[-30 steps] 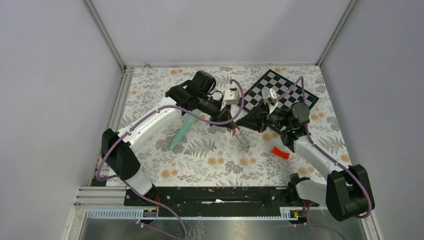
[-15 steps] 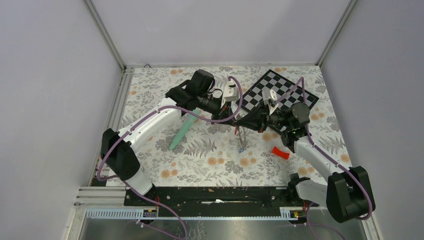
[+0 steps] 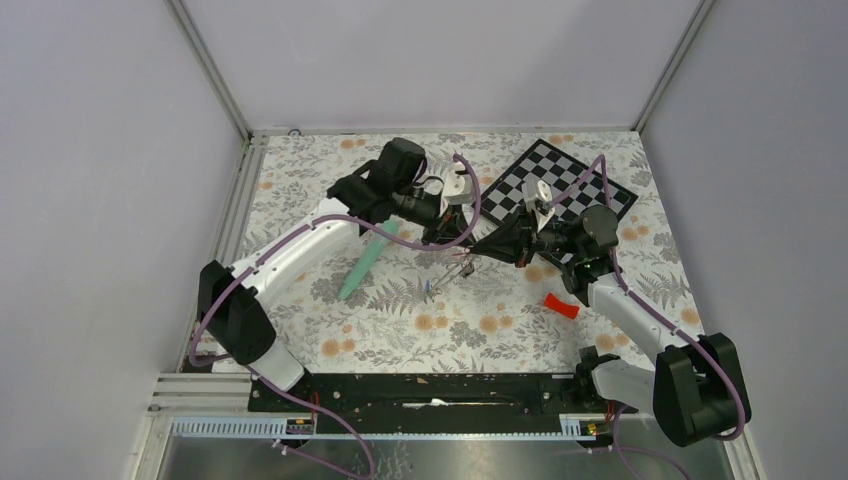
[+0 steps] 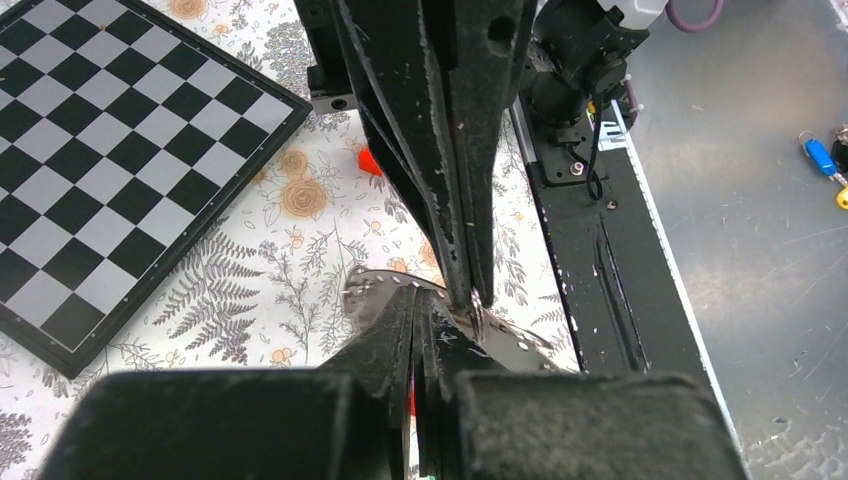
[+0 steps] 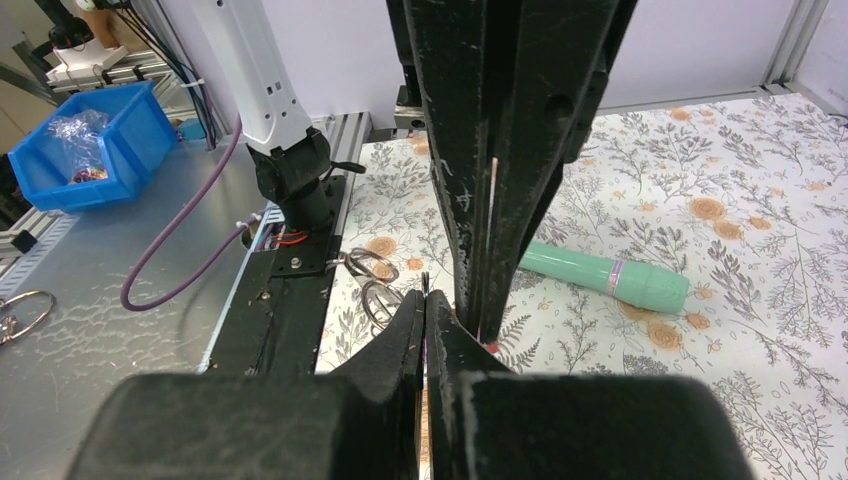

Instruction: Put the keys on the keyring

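Note:
Above the mat's middle my two grippers meet tip to tip. The right gripper (image 5: 425, 300) (image 3: 471, 251) is shut on the edge of the flat grey keyring (image 4: 378, 292). Crossing it at right angles, the left gripper (image 4: 415, 303) (image 3: 453, 244) is shut with a sliver of red key tag between its pads, its tips against the keyring. Two wire loops (image 5: 372, 266) of the chain hang beside the right jaws. From the chain (image 3: 458, 268) a small bluish key (image 3: 428, 290) dangles to the left. The rest of the red key is hidden by the fingers.
A mint-green tube (image 3: 365, 262) lies left of the grippers and a curved red plastic piece (image 3: 561, 306) to their right. The chessboard (image 3: 560, 180) sits at the back right. A blue-tagged key (image 4: 818, 157) lies on the grey metal beyond the black rail.
The dangling chain and key have swung from below the right gripper out to the left. The left gripper has shifted slightly up and both stay shut.

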Controlling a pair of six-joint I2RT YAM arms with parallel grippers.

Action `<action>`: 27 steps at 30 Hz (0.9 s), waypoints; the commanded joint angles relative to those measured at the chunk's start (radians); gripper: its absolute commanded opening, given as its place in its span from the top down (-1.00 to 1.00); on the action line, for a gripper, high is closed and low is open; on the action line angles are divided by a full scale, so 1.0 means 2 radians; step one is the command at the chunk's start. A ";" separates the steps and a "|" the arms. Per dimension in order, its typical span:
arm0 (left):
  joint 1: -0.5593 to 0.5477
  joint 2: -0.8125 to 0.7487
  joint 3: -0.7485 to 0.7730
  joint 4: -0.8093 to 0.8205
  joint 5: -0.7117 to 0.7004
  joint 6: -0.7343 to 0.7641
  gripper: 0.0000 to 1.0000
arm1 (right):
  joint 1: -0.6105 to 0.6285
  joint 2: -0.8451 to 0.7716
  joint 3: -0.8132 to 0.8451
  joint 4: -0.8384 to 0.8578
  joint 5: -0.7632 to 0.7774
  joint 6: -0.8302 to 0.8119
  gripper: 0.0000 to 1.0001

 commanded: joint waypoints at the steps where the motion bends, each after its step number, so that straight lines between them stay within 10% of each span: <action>1: 0.003 -0.039 -0.011 0.006 -0.003 0.030 1.00 | 0.003 -0.011 0.005 0.017 -0.001 -0.003 1.00; 6: 0.004 -0.057 -0.019 -0.016 -0.029 0.054 0.99 | -0.001 -0.015 0.005 0.014 -0.006 -0.007 1.00; 17: 0.006 -0.084 -0.062 -0.010 -0.045 0.081 0.17 | -0.009 -0.016 0.009 0.004 -0.013 -0.009 1.00; 27: 0.005 -0.094 -0.105 0.034 -0.035 0.040 0.11 | -0.013 -0.015 0.009 0.004 -0.010 -0.007 1.00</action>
